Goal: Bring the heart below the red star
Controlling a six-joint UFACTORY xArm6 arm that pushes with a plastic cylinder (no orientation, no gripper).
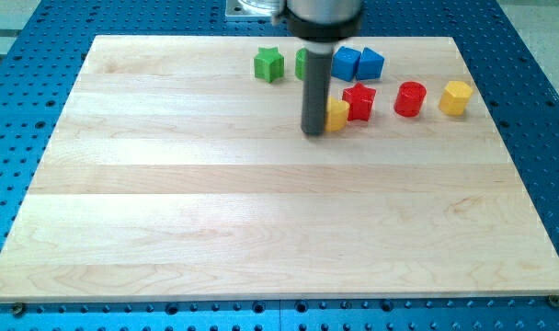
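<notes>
Camera view: the wooden board point(261, 211) lies on a blue perforated table point(537, 138). The dark rod descends from the view's top; it has no gripper, so there is nothing to open or close. My tip point(314, 131) rests on the board, touching the left side of the yellow heart point(338, 115). The heart lies just left of the red star point(359, 101), partly hidden by the rod. Further right stand a red cylinder point(410, 98) and a yellow block point(455, 97). Above sit two blue blocks point(358, 63), a green star point(269, 64) and a green block point(301, 63), largely hidden.
</notes>
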